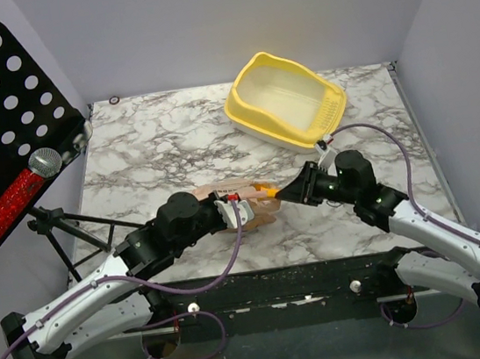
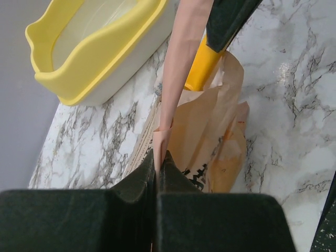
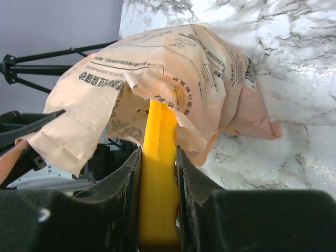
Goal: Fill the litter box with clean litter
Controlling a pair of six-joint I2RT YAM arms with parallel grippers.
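Right claw (image 3: 157, 152) clamps yellow plastic scoop (image 3: 159, 126) inside crumpled tan paper bag (image 3: 131, 68), my left claw (image 2: 157, 156) pinches its edge; scooping step I reckon, next lift level to far pale-yellow plastic litter box (image 2: 89, 65).

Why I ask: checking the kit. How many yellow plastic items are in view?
2: the litter box at the table's far right; the scoop, handle in the right gripper, head hidden inside the paper bag.

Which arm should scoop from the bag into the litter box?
Right: the right tool grips the scoop inside the paper bag; litter box is on its side; the left tool pinches the bag's edge.
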